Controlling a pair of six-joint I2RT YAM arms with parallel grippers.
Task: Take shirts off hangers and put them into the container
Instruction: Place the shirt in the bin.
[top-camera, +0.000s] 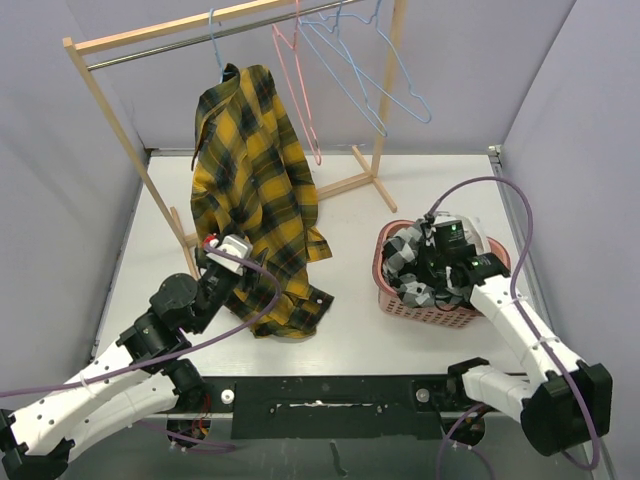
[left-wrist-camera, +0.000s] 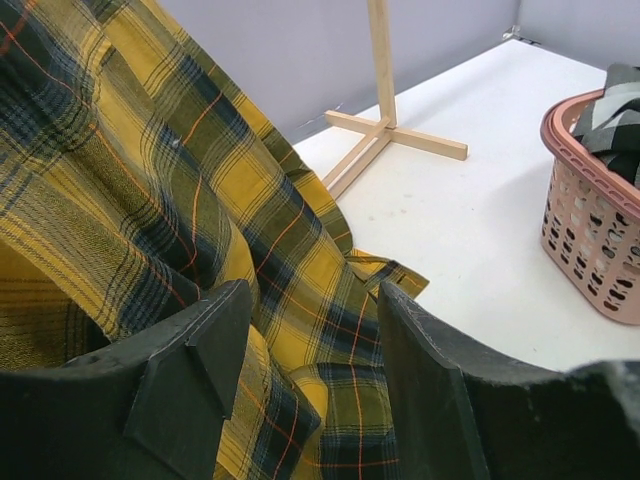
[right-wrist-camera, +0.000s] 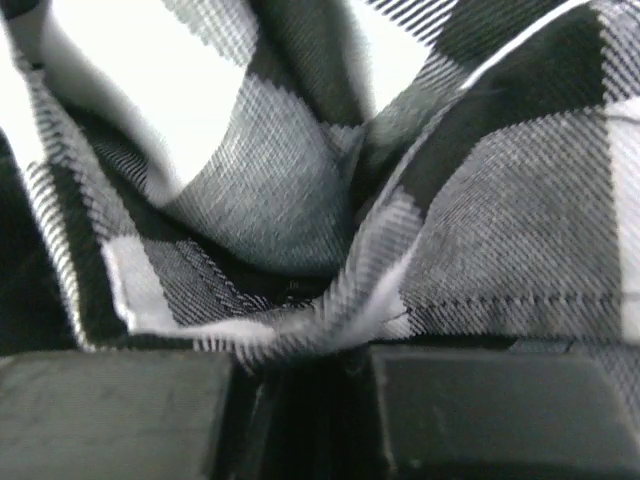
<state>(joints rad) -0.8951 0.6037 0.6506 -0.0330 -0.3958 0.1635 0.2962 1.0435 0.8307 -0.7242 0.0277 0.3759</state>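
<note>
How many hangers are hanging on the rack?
4. One blue hanger holds the yellow plaid shirt at the left. A pink hanger hangs empty beside it. Two more blue hangers hang empty at the right, overlapping. None seems hidden.

The white table (top-camera: 440, 180) carries a pink basket (top-camera: 395, 292), which sits around the right claw (right-wrist-camera: 295, 355) and well off to the right of the left claw (left-wrist-camera: 312, 300). The wooden rack's foot (left-wrist-camera: 395, 135) stands on it farther ahead of the left claw. Just beyond that claw, the yellow plaid shirt's tail (left-wrist-camera: 385, 278) rests on the tabletop.
</note>
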